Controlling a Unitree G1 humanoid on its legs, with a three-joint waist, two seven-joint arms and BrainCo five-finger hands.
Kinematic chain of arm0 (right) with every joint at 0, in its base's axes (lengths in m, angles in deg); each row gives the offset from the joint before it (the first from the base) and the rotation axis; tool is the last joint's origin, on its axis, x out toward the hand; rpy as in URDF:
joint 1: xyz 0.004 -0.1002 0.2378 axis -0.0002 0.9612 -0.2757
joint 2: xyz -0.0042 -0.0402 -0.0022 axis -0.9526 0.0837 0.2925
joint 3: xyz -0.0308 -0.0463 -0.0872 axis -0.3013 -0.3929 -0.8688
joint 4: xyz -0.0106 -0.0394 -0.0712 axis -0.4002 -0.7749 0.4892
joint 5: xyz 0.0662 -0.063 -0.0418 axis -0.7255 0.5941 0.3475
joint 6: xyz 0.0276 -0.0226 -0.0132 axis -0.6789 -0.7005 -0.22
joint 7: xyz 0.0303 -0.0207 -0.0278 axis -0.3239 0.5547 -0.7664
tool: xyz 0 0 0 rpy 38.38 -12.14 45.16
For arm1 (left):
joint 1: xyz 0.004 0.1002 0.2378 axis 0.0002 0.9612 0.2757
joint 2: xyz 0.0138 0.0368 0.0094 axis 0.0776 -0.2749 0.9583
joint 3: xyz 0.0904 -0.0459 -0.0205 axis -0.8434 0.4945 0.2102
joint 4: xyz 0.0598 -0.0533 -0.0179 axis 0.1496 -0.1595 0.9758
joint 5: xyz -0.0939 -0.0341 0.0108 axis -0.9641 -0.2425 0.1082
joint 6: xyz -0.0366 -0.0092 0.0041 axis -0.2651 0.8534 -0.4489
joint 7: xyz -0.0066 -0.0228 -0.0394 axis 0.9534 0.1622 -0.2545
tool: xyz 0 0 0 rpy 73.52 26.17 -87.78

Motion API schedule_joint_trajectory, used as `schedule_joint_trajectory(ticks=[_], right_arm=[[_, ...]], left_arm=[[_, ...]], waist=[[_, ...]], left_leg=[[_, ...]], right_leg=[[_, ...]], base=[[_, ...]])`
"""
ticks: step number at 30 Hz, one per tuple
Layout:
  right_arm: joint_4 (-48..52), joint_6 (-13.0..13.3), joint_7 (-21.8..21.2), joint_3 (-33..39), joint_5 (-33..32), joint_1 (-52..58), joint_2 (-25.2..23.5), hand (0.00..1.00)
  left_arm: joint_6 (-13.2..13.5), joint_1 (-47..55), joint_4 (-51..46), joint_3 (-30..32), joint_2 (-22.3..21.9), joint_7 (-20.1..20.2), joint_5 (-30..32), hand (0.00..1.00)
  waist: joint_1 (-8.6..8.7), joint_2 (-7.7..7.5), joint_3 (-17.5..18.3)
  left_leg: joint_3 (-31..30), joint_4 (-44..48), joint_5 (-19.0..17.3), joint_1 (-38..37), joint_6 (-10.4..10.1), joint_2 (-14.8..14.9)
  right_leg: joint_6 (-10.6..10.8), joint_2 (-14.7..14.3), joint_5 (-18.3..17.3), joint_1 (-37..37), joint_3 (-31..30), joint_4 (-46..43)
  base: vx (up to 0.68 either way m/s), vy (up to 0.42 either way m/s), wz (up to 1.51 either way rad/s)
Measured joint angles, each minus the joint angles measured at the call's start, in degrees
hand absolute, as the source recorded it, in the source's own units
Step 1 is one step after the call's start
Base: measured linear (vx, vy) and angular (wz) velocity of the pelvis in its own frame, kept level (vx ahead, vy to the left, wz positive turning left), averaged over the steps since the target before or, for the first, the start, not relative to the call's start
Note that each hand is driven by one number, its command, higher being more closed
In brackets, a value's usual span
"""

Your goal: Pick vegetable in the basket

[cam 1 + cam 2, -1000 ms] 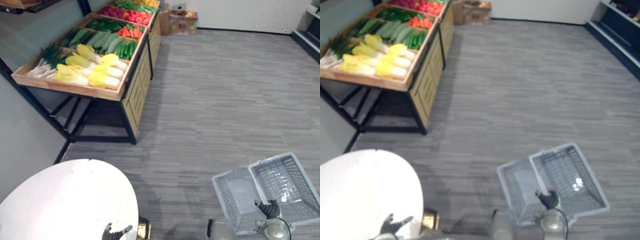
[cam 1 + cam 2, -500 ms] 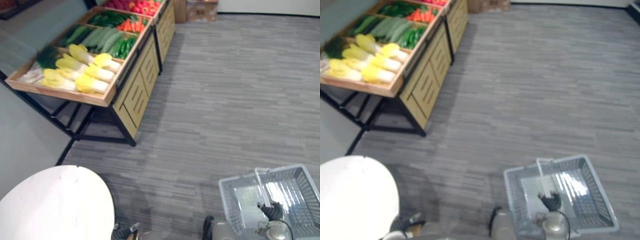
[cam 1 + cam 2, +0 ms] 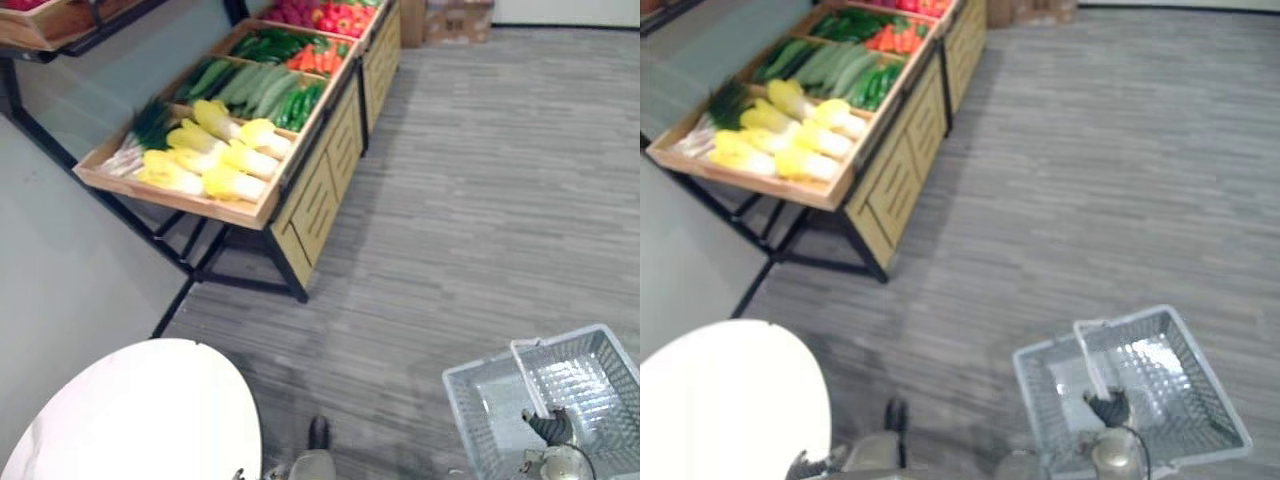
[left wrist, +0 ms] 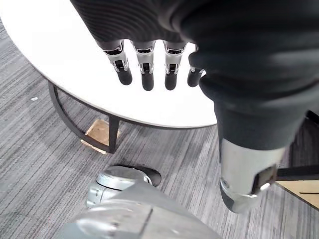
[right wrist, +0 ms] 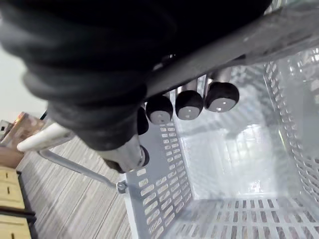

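Fingers [image 5: 189, 104] of the right hand [image 3: 553, 428] are curled round the handle [image 5: 249, 45] of the basket [image 3: 1200, 390], which hangs at the lower right of the eye views, and it's got nothing in it yet. The left hand [image 4: 171, 69] is loose and holding nothing, fingers straight, above the round table [image 3: 130, 420] at the lower left. So progress-wise I'd say basically zero: all the veg sits well apart on the display stand [image 3: 300, 200] at the upper left.

Basket is pale grey plastic mesh, boxy, with a thin bar handle. The stand is light wood on a black frame, with trays of pale yellow napa cabbages [image 3: 215, 160], long green cucumbers [image 3: 250, 85], leeks [image 3: 140, 140], carrots [image 3: 318, 60] and glossy red peppers [image 3: 335, 18]. The table is smooth white, and the floor is grey striped carpet [image 3: 500, 200].
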State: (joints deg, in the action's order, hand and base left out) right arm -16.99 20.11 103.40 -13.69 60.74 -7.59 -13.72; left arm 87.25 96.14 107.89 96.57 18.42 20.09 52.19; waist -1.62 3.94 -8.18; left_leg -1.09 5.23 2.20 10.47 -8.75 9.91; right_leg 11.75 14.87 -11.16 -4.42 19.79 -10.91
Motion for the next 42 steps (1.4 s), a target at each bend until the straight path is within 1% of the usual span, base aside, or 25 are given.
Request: schedule_joint_trajectory(ticks=[2, 4, 6, 8, 9, 10, 11, 12, 13, 14, 16, 18, 19, 20, 21, 22, 23, 26, 29, 30, 32, 35, 37, 40, 42], right_arm=[[0.9, 1.0, -1.1, -3.9, 0.0, -0.7, -3.0, 1.0], [0.9, 1.3, -1.2, -4.6, 0.0, -2.5, -3.6, 1.0], [0.9, 1.3, -1.2, -4.4, 0.0, -3.3, -3.2, 1.0], [0.8, 0.9, -1.4, -4.0, 0.2, -3.0, -3.1, 1.0], [1.1, 1.2, -2.2, -4.1, 0.0, -3.1, -3.4, 1.0], [1.4, 1.3, -2.3, -4.1, 0.0, -3.4, -3.6, 1.0], [1.4, 1.4, -2.3, -4.3, 0.0, -3.7, -3.8, 1.0], [1.4, 2.1, -2.5, -4.7, 0.0, -3.7, -4.4, 1.0], [1.4, 2.4, -2.5, -4.6, 0.0, -3.7, -4.5, 1.0], [1.4, 2.9, -2.5, -4.7, 0.0, -3.7, -4.7, 1.0], [1.3, 3.1, -2.8, -5.0, 0.0, -4.4, -4.8, 1.0], [1.2, 2.9, -2.9, -4.7, -0.1, -5.0, -4.8, 1.0], [1.0, 2.6, -2.9, -4.5, -0.2, -5.6, -5.0, 1.0], [1.0, 2.5, -2.9, -4.5, -0.4, -5.8, -5.1, 1.0], [1.0, 2.5, -2.9, -4.4, -0.5, -5.6, -5.2, 1.0], [0.9, 2.4, -2.9, -4.1, -0.6, -5.1, -5.3, 1.0], [0.9, 1.9, -2.9, -3.0, -0.8, -5.1, -5.3, 1.0], [1.0, 1.0, -2.8, -1.9, -0.8, -4.5, -5.4, 1.0], [0.8, 1.0, -2.8, -1.1, -0.8, -3.4, -5.2, 1.0], [0.7, 0.9, -2.8, -1.0, -0.8, -2.4, -4.6, 1.0], [0.7, 0.9, -2.8, -1.0, -0.7, -1.9, -4.2, 1.0], [0.5, 0.9, -2.8, -0.4, -0.7, -1.4, -3.2, 1.0], [0.5, 0.9, -2.4, 1.0, -0.7, -1.1, -3.2, 1.0], [-0.7, 0.9, -1.5, 1.8, -1.0, -0.8, -3.0, 1.0], [-1.3, 0.9, -0.9, 1.7, -1.1, -0.1, -2.6, 1.0]], left_arm=[[0.2, 0.2, -0.7, -0.5, 2.4, -0.1, 0.0, 0.0], [0.1, 0.2, -0.7, -0.5, 3.0, -0.1, 0.0, 0.0], [0.1, 0.2, -0.6, -0.8, 2.7, -0.1, 0.0, 0.0], [0.0, 0.5, -0.6, -2.3, 2.6, 0.3, 0.0, 0.0], [0.0, 1.2, -0.7, -4.0, 2.8, 0.5, 0.0, 0.0], [0.0, 1.3, -0.7, -4.3, 3.0, 0.6, 0.0, 0.0], [0.0, 1.2, -0.9, -4.7, 3.2, 0.6, 0.0, 0.0], [0.0, 0.4, -1.9, -5.1, 4.9, 0.7, 0.0, 0.0], [0.1, 0.2, -2.1, -5.1, 5.1, 0.7, 0.0, 0.0], [0.0, -0.2, -2.8, -5.0, 5.6, 0.7, 0.0, 0.0], [0.1, -0.7, -3.6, -4.9, 5.3, 0.9, 0.0, 0.0], [0.1, -2.3, -3.8, -4.4, 4.4, 0.9, 0.0, 0.0], [0.1, -2.9, -3.9, -4.0, 4.2, 1.0, 0.0, 0.0], [0.1, -3.2, -3.9, -3.3, 3.7, 1.0, 0.0, 0.0], [0.1, -3.1, -3.9, -2.8, 3.7, 1.1, 0.0, 0.0], [0.0, -2.9, -3.7, -1.6, 3.6, 1.4, 0.0, 0.0], [0.0, -3.2, -3.2, -0.6, 2.2, 1.7, 0.0, 0.0], [0.0, -3.3, -3.2, 0.1, 1.1, 1.8, 0.0, 0.0], [0.1, -3.6, -3.5, 0.1, 1.1, 1.8, 0.0, 0.0], [0.1, -3.6, -3.6, 0.0, 1.1, 1.8, 0.0, 0.0], [0.2, -3.4, -3.7, 0.0, 1.1, 1.8, -1.3, 0.0], [0.2, -3.2, -3.5, -0.7, 1.0, 1.8, -2.2, 0.0], [0.2, -3.1, -3.4, -0.6, 1.2, 1.8, -2.3, 0.0], [0.1, -2.1, -3.2, -0.7, 1.1, 1.6, -2.3, 0.0], [0.0, -1.3, -2.7, -0.8, 0.3, 1.6, -2.3, 0.0]], waist=[[-0.79, -4.18, 0.5], [-1.7, -4.6, 0.8], [-1.94, -4.53, 0.9], [-1.77, -4.56, 0.6], [-1.59, -4.39, 0.3], [-1.26, -4.03, 0.0], [-0.66, -3.91, -0.5], [-0.1, -5.17, -1.1], [-0.04, -5.36, -1.2], [-0.04, -5.83, -1.4], [0.03, -5.83, -1.5], [0.15, -5.25, -2.4], [0.05, -4.74, -2.8], [0.01, -5.18, -2.7], [0.01, -5.6, -2.7], [0.04, -5.65, -2.7], [0.01, -4.08, -2.4], [0.01, -3.45, -2.0], [0.1, -3.28, -1.6], [-0.06, -3.28, -1.7], [-0.59, -3.83, -1.9], [-0.37, -3.51, -1.7], [-0.3, -3.63, -1.7], [-0.26, -3.43, -1.4], [-0.38, -1.99, -0.5]], left_leg=[[1.7, 7.6, -5.0, 2.3, 1.0, -3.0], [2.9, 13.1, -9.2, 3.7, 1.9, -3.7], [4.5, 13.7, -12.0, 2.6, 2.8, -4.9], [5.8, 12.3, -12.8, -0.2, 4.0, -5.6], [7.5, 9.4, -13.5, -5.5, 5.6, -6.4], [7.6, 8.7, -13.9, -7.3, 6.7, -6.4], [7.5, 8.4, -14.3, -8.6, 7.7, -6.6], [6.8, 7.8, -15.2, -11.4, 8.9, -6.7], [6.7, 7.7, -15.3, -11.8, 8.9, -6.6], [6.3, 6.8, -15.2, -13.3, 8.7, -6.5], [5.5, 5.3, -15.4, -14.9, 8.6, -6.2], [4.0, 4.4, -15.9, -15.9, 7.9, -5.1], [3.1, 3.9, -16.1, -16.5, 7.4, -3.8], [2.0, 3.3, -16.7, -17.0, 6.5, -3.1], [1.4, 2.9, -17.0, -17.6, 5.8, -3.0], [-0.3, 2.7, -18.2, -18.8, 3.9, -2.2], [-2.0, 3.0, -18.3, -18.8, 3.7, -0.3], [-6.4, 5.0, -13.9, -17.5, 1.9, 1.3], [-10.8, 12.2, -11.8, -13.8, 1.0, 1.6], [-12.6, 18.8, -8.1, -10.9, -2.5, 1.1], [-12.7, 23.9, -6.9, -8.9, -4.0, 0.5], [-8.8, 25.6, -9.4, -5.5, -2.6, -0.5], [-4.9, 20.3, -10.6, -3.0, -0.3, -0.3], [-1.1, 7.3, -8.4, -1.4, 0.9, -0.5], [2.1, 2.0, -4.8, -0.9, 0.9, -0.2]], right_leg=[[0.7, 1.5, 2.7, -1.9, -4.0, 5.8], [2.0, 2.2, 5.4, -2.2, -6.5, 6.9], [2.5, 4.1, 6.0, 1.0, -9.9, 0.0], [-1.5, 5.9, 8.4, 9.0, -14.1, -16.2], [-12.2, 7.1, 17.6, 15.5, -16.4, -28.6], [-12.8, 7.4, 19.2, 16.3, -17.1, -31.9], [-12.0, 7.0, 18.4, 17.2, -17.9, -35.3], [-9.9, 3.1, 9.7, 19.7, -18.2, -41.9], [-9.9, 2.4, 8.3, 19.9, -17.6, -42.1], [-9.5, 0.2, 4.8, 21.2, -14.6, -40.6], [-9.9, -2.5, 3.2, 22.1, -10.7, -32.3], [-9.4, -5.5, 3.5, 22.2, -10.5, -20.9], [-7.9, -7.4, 4.7, 22.1, -12.2, -11.5], [-5.3, -8.3, 7.0, 21.2, -15.0, -2.1], [-4.3, -8.5, 8.1, 20.7, -16.6, 1.3], [-5.0, -8.9, 15.5, 20.0, -17.7, 1.6], [-6.6, -10.2, 14.0, 20.6, -16.2, -1.7], [-9.7, -10.3, 7.5, 21.1, -11.8, -8.9], [-11.0, -9.8, 3.8, 19.2, -8.0, -10.9], [-12.0, -9.6, 2.9, 16.0, -5.9, -9.9], [-12.2, -9.0, 2.9, 12.8, -4.8, -7.6], [-12.2, -8.0, 2.8, 8.2, -3.0, -4.1], [-11.6, -6.7, 2.4, 6.3, -1.2, -3.0], [-9.8, -4.9, 1.3, 5.4, 0.2, -3.1], [-7.9, -4.9, 0.8, 4.5, 0.7, -3.2]], base=[[0.26, 0.251, -0.18], [0.22, 0.27, -0.4], [0.2, 0.282, -0.38], [0.22, 0.309, -0.33], [0.23, 0.275, -0.37], [0.19, 0.196, -0.26], [0.18, 0.098, 0.24], [0.14, 0.064, 0.31], [0.23, 0.051, 0.38], [0.17, 0.002, 0.2], [0.28, -0.05, 0.32], [0.3, -0.137, 0.47], [0.32, -0.209, 0.48], [0.34, -0.231, 0.53], [0.38, -0.297, 0.6], [0.4, -0.353, 0.6], [0.39, -0.369, 0.6], [0.42, -0.353, 0.6], [0.3, -0.282, 0.74], [0.3, -0.282, 0.57], [0.28, -0.221, 0.46], [0.11, -0.041, 0.33], [0.06, 0.093, 0.47], [0.1, 0.179, 0.35], [0.16, 0.281, 0.14]])
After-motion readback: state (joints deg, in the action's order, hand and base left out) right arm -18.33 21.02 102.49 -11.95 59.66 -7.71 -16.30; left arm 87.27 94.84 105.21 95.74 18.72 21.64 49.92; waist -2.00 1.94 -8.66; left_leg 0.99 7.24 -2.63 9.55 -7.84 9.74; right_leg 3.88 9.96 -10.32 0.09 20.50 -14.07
